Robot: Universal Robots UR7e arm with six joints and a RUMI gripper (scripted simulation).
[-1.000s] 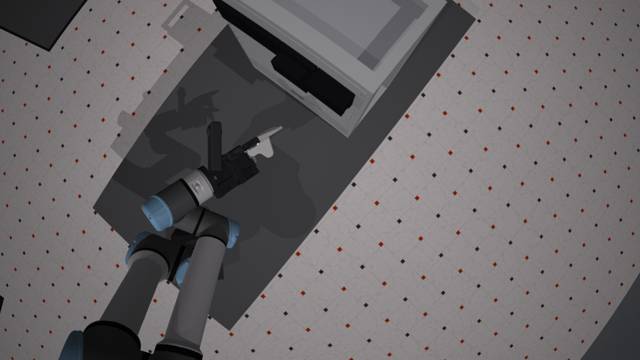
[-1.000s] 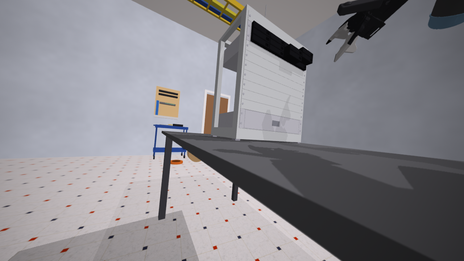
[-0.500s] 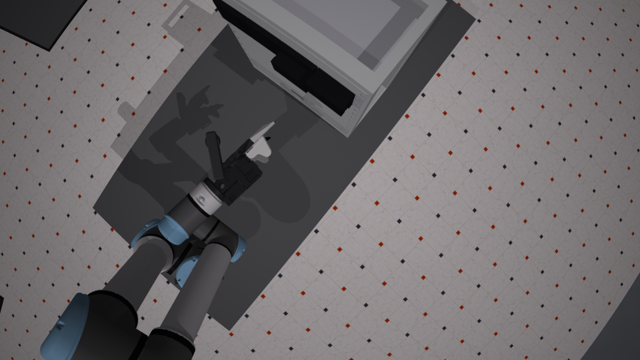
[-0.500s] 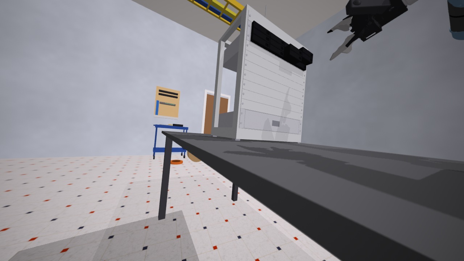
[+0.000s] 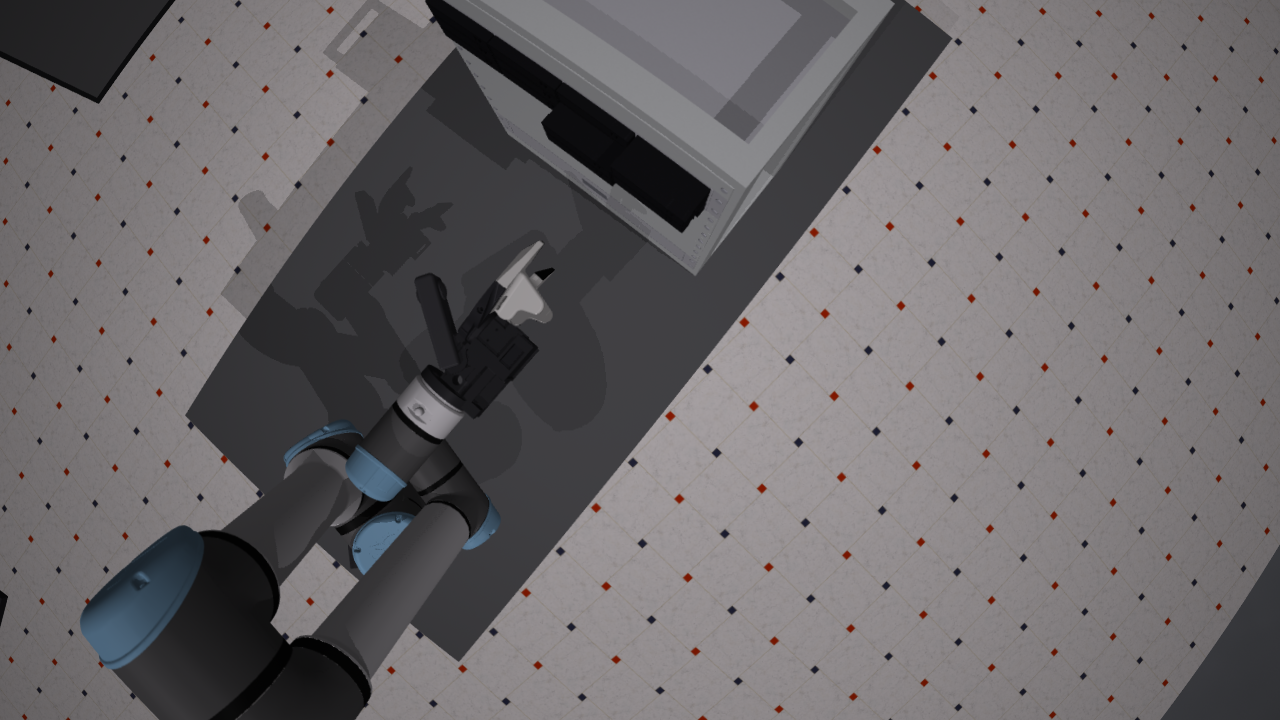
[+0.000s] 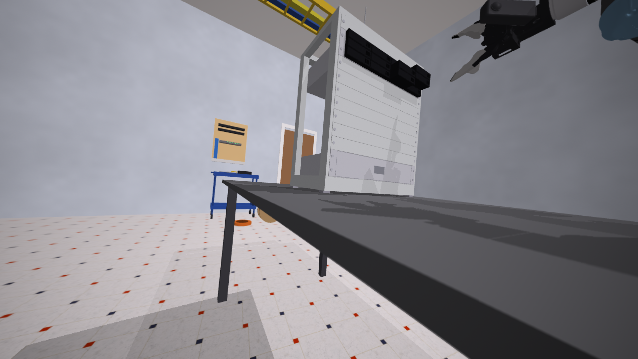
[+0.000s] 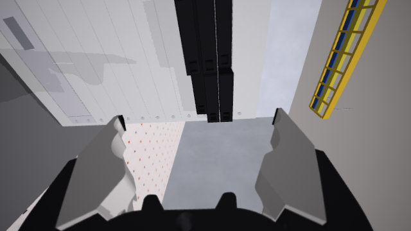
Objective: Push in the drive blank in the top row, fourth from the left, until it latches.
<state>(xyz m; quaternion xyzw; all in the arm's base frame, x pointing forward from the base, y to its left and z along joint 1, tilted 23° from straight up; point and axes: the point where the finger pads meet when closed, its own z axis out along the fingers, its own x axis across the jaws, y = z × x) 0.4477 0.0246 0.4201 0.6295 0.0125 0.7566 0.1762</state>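
Observation:
The light grey rack (image 5: 626, 53) (image 6: 374, 129) (image 7: 96, 58) stands upright on the dark table (image 5: 626, 358) (image 6: 401, 232). Its black drive blanks (image 6: 383, 60) (image 7: 205, 38) sit in the top part of the front. The right-hand columns stick out further than the left ones. The top-row, fourth blank (image 5: 666, 183) (image 6: 421, 72) (image 7: 225, 96) is at the rack's right edge and sticks out. My gripper (image 5: 534, 282) (image 6: 451, 58) (image 7: 198, 112) is open and empty. It hangs in the air in front of the rack at about the blanks' height, clear of them, with its fingers pointing toward the rack's right front edge.
The rack stands near the table's far corner, with table edges close on its right and behind. A blue cart (image 6: 234, 192), a poster (image 6: 229, 140) and a door (image 6: 296, 153) are far behind. A yellow cable tray (image 6: 303, 11) (image 7: 347, 54) runs along the ceiling.

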